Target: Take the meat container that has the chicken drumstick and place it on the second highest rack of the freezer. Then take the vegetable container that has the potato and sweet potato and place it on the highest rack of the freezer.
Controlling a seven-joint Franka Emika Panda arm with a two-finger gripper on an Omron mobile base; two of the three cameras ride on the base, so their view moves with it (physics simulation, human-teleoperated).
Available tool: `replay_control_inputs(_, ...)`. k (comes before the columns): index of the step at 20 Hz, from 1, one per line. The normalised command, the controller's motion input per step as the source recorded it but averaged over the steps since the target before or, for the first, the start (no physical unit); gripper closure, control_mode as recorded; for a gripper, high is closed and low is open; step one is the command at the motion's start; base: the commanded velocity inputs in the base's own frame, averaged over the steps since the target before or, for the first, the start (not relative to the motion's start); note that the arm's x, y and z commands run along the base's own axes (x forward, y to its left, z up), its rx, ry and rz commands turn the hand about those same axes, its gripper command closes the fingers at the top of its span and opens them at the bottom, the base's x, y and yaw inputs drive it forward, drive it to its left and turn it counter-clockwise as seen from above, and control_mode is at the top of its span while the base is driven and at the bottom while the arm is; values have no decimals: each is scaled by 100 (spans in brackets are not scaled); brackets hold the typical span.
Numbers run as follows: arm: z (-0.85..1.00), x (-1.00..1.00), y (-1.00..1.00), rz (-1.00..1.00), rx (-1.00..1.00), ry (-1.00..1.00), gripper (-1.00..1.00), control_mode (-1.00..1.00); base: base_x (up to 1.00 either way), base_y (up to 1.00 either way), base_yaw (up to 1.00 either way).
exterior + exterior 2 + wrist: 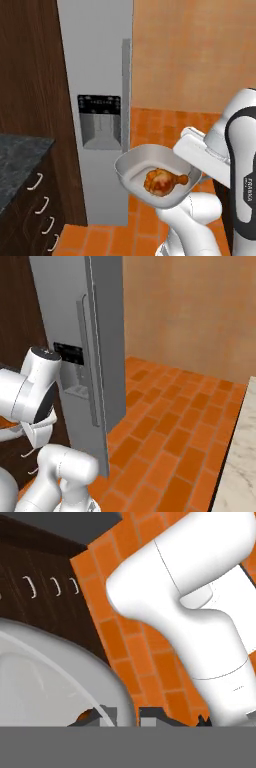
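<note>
Left base view: meat container [137, 167], a pale grey bowl-shaped tray, held in the air in front of the freezer door [95, 100], tilted slightly toward the camera. Chicken drumstick [162, 181] lies inside it, browned, bone end pointing right toward the arm. Container's right rim meets the white hand of the robot; the end effector [129, 713] itself is masked there by the hand's body. Hand view: the dark fingertips [150, 712] sit close together at the bottom, pinched on the container's thin rim, which crosses between them; closed on the meat container. Container's grey inner wall fills the lower left of that view.

Freezer door is open, tall and grey, with a dispenser panel [100, 122] at mid height and a vertical handle [126, 95] along its right edge. Orange brick floor [170, 421] below. Dark wood cabinet [30, 65] left of the freezer; dark speckled table [17, 160] with drawer pulls at lower left.
</note>
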Motion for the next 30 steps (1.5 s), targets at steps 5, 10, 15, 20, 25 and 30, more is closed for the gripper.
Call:
replay_control_inputs(5,0,0,0,0,0,0,100,100,72,-49,-48)
replay_control_inputs(10,0,0,0,0,0,0,100,100,77,-48,-46)
replay_control_inputs(15,0,0,0,0,0,0,100,100,90,-35,-37)
replay_control_inputs(20,0,0,0,0,0,0,100,100,100,-14,-22)
replay_control_inputs(25,0,0,0,0,0,0,100,100,100,0,11)
replay_control_inputs(30,0,0,0,0,0,0,100,100,78,-22,41)
